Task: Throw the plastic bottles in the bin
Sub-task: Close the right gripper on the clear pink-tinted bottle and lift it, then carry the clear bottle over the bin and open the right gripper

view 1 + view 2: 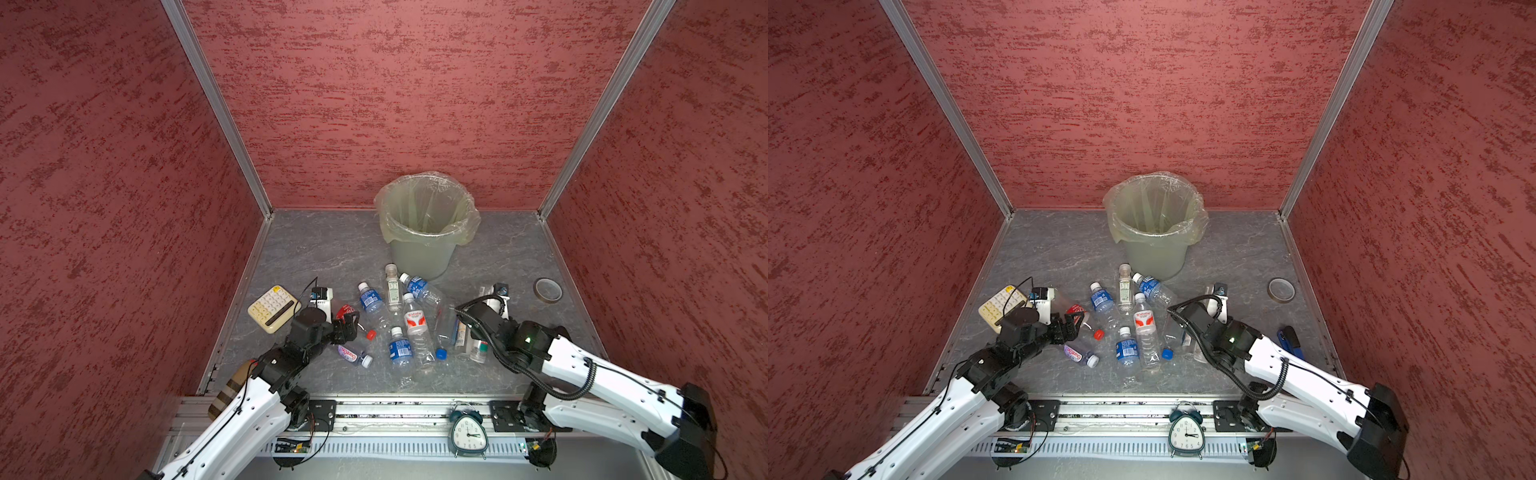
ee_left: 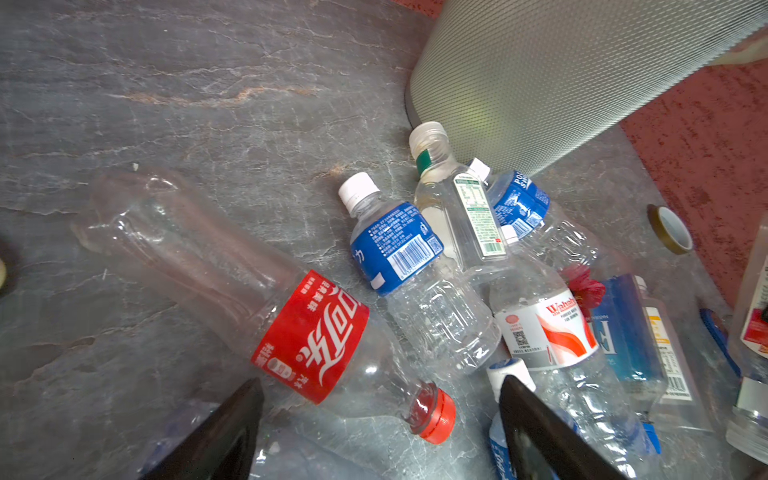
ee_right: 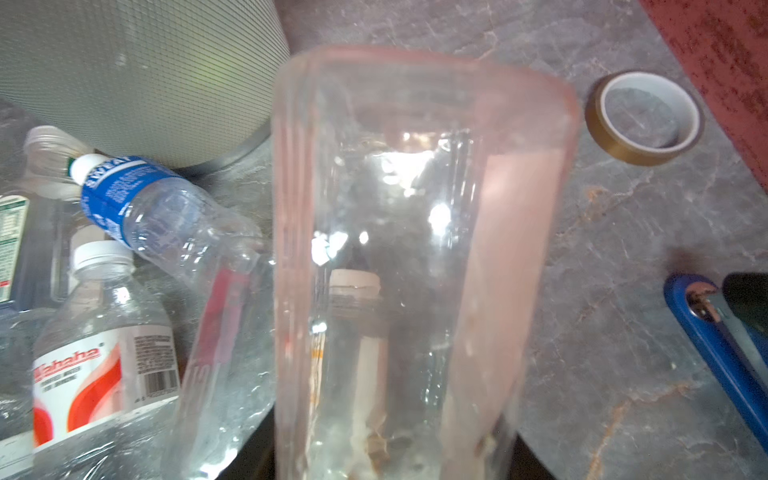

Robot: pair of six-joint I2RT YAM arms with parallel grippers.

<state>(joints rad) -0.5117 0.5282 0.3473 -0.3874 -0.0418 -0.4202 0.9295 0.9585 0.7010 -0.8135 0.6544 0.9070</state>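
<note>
**Item: plastic bottles** [image 1: 415,328], about a dozen, small, clear, with white, blue or red caps.
**Location:** lying loose at the centre of the grey counter [image 1: 316,249], spreading toward 6 o'clock. Several touch or overlap. Two lie just beside the foot of the bin.
**Destination:** bin [image 1: 419,257], at 12 o'clock clear of the back wall, with a bag liner over its rim. No bottle shows inside it.
**Left gripper** [image 2: 379,380]: fingers stand wide apart and grip nothing. They straddle the neck end of the red-labelled bottle [image 2: 311,336], which lies flat at 8 o'clock of the pile with its red cap toward 6.
**Right gripper** [image 3: 395,465]: closed on a wide clear bottle [image 3: 415,208] at 4 o'clock of the pile. The bottle juts toward 12 and fills the right wrist view.
**Handling (judged):**
- The bottles look empty, so they are probably very light.
- The thin walls should dent under a firm squeeze, and the slick round bodies are likely to roll or squirt out of a grip.
- The best hold is probably across the labelled waist or the stiffer shoulder below the cap.
- The crumpled ones will give more.

**Not for disposal:** calculator [image 1: 274,308] at 9 o'clock and tape roll [image 1: 547,289] at 3 o'clock
</note>
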